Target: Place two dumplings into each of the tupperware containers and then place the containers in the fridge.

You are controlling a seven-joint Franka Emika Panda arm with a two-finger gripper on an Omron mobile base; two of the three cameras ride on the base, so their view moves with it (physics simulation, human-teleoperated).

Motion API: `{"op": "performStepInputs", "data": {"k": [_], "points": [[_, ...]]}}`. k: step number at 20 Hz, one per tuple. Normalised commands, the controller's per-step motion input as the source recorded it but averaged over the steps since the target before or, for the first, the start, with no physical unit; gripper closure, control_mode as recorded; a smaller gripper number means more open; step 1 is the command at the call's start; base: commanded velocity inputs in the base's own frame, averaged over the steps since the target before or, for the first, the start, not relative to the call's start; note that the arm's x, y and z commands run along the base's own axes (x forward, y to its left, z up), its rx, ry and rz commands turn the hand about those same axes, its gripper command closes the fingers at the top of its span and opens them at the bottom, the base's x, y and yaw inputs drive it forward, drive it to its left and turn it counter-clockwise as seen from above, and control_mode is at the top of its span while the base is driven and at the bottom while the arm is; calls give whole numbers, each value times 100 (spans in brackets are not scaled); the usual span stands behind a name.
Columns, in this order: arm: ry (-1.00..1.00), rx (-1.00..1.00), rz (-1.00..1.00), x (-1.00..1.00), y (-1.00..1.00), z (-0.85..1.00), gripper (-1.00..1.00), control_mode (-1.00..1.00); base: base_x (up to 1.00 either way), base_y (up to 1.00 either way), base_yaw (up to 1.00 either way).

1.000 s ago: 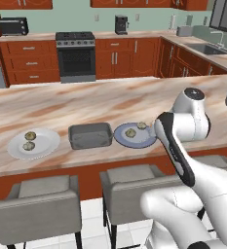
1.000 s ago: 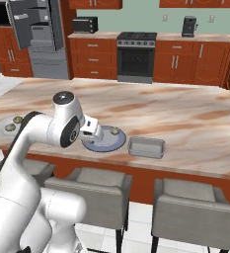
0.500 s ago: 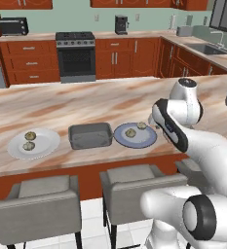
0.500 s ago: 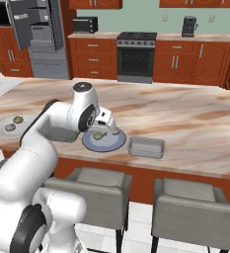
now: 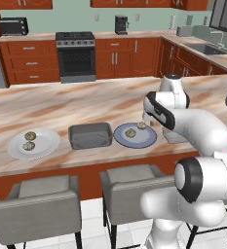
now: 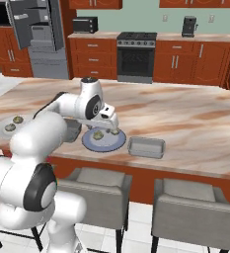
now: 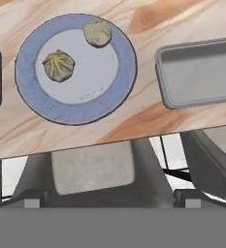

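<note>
Hovering above the blue plate (image 7: 126,77), wide-open claw (image 6: 110,123), nothing held.

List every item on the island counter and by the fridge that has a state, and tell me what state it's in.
Blue plate: holds two dumplings.
White plate: holds two dumplings.
Left container: empty, on the counter.
Right container: empty, on the counter.
Gripper: open, above the blue plate, holding nothing.
Fridge: door open.

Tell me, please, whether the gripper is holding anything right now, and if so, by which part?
Nothing is held. The gripper is open above the blue plate, and both dumplings lie on it.
</note>
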Motion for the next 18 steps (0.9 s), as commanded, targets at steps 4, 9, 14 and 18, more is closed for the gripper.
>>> {"op": "performStepInputs", "data": {"k": [4, 9, 14, 18], "points": [[10, 0, -3, 33, 0, -39, -100, -100, 0, 0, 0], [6, 0, -2, 30, 0, -36, -100, -100, 0, 0, 0], [0, 1, 0, 32, 0, -26, -100, -100, 0, 0, 0], [0, 0, 0, 32, 0, -27, -100, -100, 0, 0, 0]]}}
